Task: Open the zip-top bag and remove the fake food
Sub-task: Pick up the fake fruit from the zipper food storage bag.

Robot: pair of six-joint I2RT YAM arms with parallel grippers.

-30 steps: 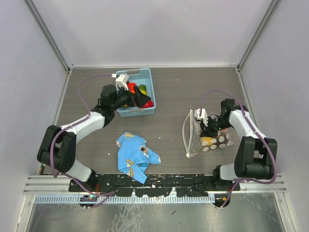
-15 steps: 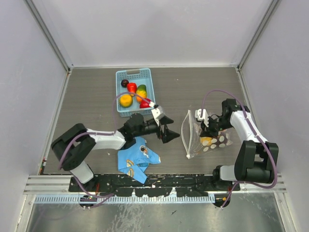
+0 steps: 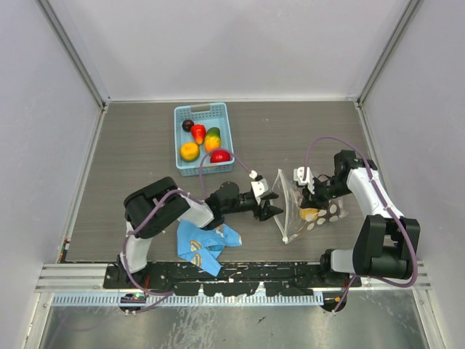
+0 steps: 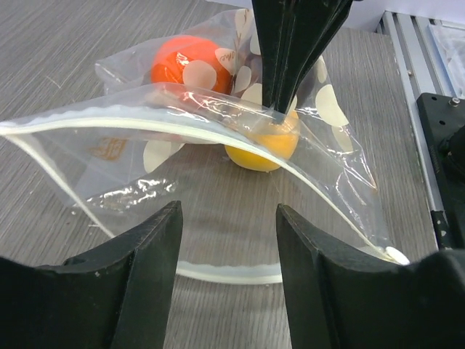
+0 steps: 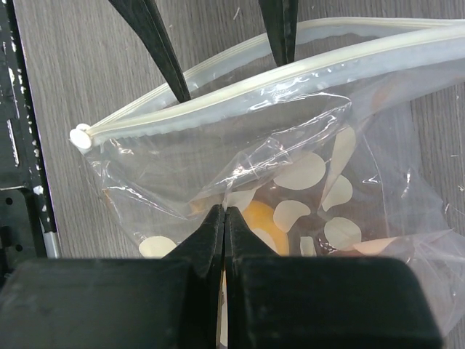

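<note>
The zip-top bag (image 3: 294, 214) lies right of centre with its mouth gaping towards the left arm. My right gripper (image 3: 312, 195) is shut on the bag's upper film (image 5: 240, 182) and holds it up. Inside the bag lie an orange piece of fake food (image 4: 183, 62) and a yellow one (image 4: 263, 149), the yellow one also showing under the right fingers (image 5: 261, 218). My left gripper (image 4: 227, 212) is open at the mouth, and the lower zip strip (image 4: 225, 272) lies across the gap between its fingers. Several more pieces of fake food (image 3: 189, 151) sit in the basket.
The light blue basket (image 3: 202, 109) stands at the back, left of centre. A blue cartoon-print cloth (image 3: 205, 243) lies crumpled near the front edge under the left forearm. Grey walls close in the table on three sides.
The left arm has swung from the basket across to the bag's mouth, and its jaws have narrowed. The right gripper keeps its pinch on the bag.
</note>
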